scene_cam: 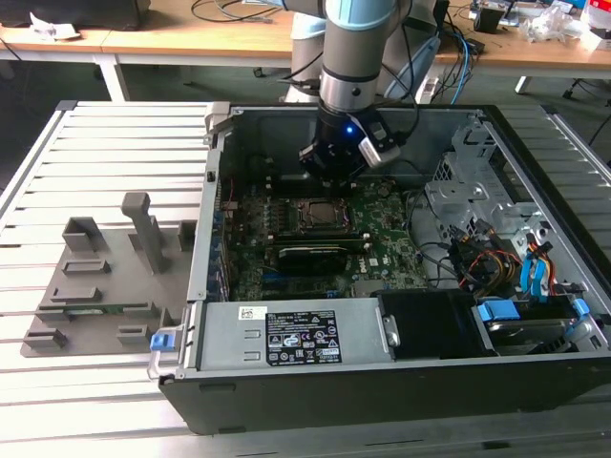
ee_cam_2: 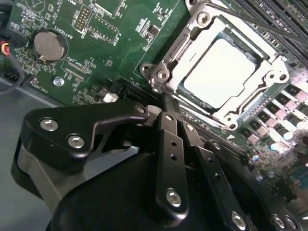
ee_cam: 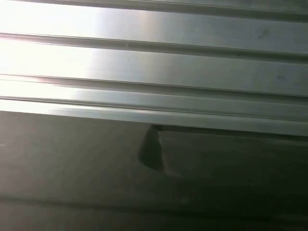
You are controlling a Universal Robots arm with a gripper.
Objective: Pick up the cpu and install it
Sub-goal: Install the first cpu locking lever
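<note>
The gripper [ee_cam_2: 166,108] hung just beside the socket [ee_cam_2: 269,79] with its fingers pressed together, holding nothing. The cpu [ee_cam_2: 219,72] already lay seated in that socket, near the middle of the motherboard [scene_cam: 382,250]; the placing looked done, whatever latching remained.

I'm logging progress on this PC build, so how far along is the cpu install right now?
Done, by the look of it: the cpu already lies flat inside the socket frame on the motherboard, as the second wrist view shows. In hand: nothing visible; the gripper hangs just above the socket inside the computer case. Left: I cannot tell whether the frame is latched.
</note>
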